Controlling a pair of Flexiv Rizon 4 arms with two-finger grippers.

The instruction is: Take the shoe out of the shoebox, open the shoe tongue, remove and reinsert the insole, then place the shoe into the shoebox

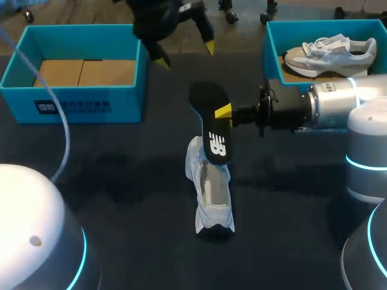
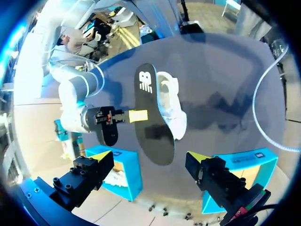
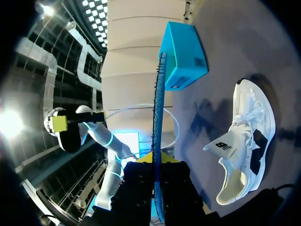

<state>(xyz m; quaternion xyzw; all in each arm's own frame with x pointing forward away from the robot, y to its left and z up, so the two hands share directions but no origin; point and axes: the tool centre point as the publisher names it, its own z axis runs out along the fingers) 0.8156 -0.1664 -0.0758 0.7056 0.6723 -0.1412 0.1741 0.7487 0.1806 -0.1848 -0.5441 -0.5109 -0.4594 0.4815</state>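
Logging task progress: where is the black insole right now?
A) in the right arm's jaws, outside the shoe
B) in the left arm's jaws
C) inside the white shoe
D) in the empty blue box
A: the right gripper has its jaws shut on the insole, clear of the white shoe; the left gripper is open and empty.

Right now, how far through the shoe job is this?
Done: the shoe lies on the table outside the empty shoebox, insole out. In hand: the right gripper is shut on the insole above the shoe; the left gripper is open. Left: reinsert the insole, box the shoe.
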